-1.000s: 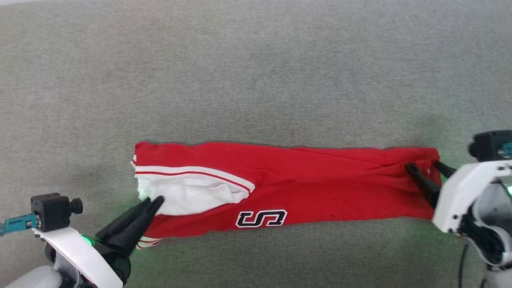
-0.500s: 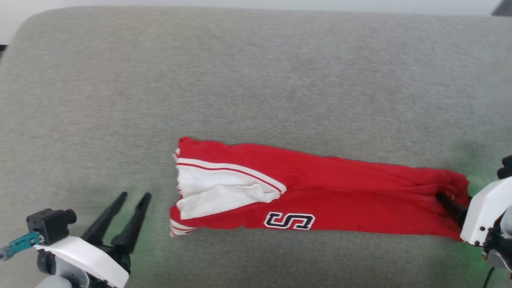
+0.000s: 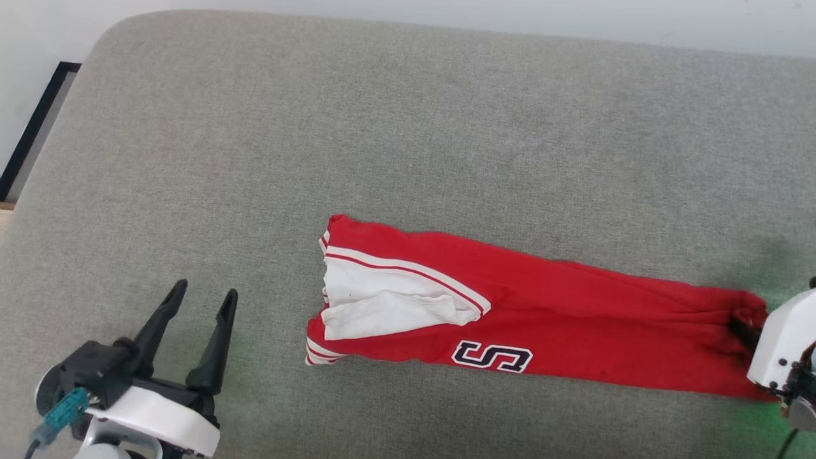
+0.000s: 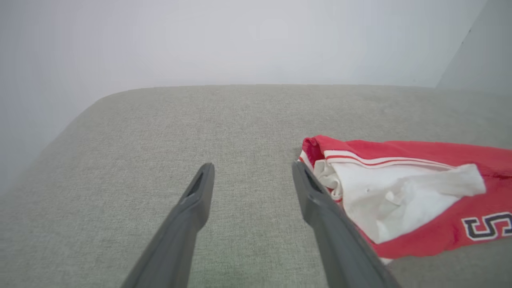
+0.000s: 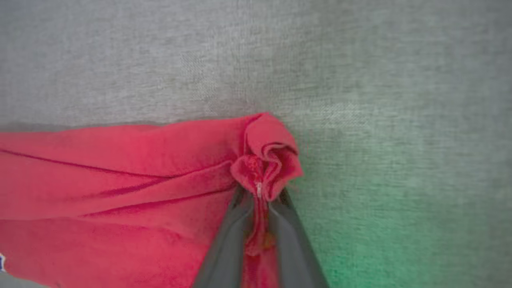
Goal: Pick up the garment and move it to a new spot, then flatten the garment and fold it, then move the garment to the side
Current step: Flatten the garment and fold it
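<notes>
The garment [image 3: 574, 319] is a red shirt folded into a long narrow strip on the grey cushion, with a white sleeve [image 3: 382, 299] and a dark letter on top near its left end. My left gripper [image 3: 205, 290] stands open and empty, a short way left of that end. In the left wrist view its fingers [image 4: 253, 166] are spread over bare cushion, and the garment [image 4: 400, 192] lies just beside the right finger. My right gripper [image 3: 736, 324] is at the strip's right end. In the right wrist view it [image 5: 260, 194] is shut on a bunched fold of the garment [image 5: 120, 180].
The grey cushion [image 3: 382, 127] stretches wide behind and to the left of the garment, with a rounded far-left corner. A pale wall runs along its far edge. A dark strip [image 3: 38, 121] shows past the left edge.
My left gripper has opened, let go of the garment's left end and drawn back from it. My right gripper has shut on the right end. The head camera has shifted.
</notes>
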Robot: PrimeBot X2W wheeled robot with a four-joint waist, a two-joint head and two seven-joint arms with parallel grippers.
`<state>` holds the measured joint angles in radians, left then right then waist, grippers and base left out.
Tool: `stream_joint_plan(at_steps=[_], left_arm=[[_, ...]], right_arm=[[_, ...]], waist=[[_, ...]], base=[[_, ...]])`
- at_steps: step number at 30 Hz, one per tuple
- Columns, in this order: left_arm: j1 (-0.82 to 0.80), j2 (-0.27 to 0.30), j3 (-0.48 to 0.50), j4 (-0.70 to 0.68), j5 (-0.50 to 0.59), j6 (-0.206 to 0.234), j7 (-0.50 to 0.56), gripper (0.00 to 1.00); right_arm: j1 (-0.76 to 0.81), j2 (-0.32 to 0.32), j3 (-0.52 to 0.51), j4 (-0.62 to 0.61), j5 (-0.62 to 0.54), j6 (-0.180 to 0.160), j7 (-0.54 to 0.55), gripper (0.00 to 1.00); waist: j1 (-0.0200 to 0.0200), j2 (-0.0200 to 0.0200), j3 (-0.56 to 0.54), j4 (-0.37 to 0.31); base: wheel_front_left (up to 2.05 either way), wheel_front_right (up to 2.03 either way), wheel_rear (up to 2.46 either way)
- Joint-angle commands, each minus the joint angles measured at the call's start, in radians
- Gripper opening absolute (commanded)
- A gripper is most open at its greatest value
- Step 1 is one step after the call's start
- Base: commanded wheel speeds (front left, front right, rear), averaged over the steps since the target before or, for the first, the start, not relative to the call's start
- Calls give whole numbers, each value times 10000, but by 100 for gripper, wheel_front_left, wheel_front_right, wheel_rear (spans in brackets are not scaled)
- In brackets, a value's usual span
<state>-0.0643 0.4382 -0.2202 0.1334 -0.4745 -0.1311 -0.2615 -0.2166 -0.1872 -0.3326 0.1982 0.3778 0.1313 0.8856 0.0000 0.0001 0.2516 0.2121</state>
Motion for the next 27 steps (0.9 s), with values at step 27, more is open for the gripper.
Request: stream_joint_plan(at_steps=[27], left_arm=[[-40,-422,294,-308,413,18,-47,100]], right_arm=[[103,-853,-1399,-2574,164,-10,659,0]], waist=[[0,-1,-25,-748]], base=[[0,0,0]])
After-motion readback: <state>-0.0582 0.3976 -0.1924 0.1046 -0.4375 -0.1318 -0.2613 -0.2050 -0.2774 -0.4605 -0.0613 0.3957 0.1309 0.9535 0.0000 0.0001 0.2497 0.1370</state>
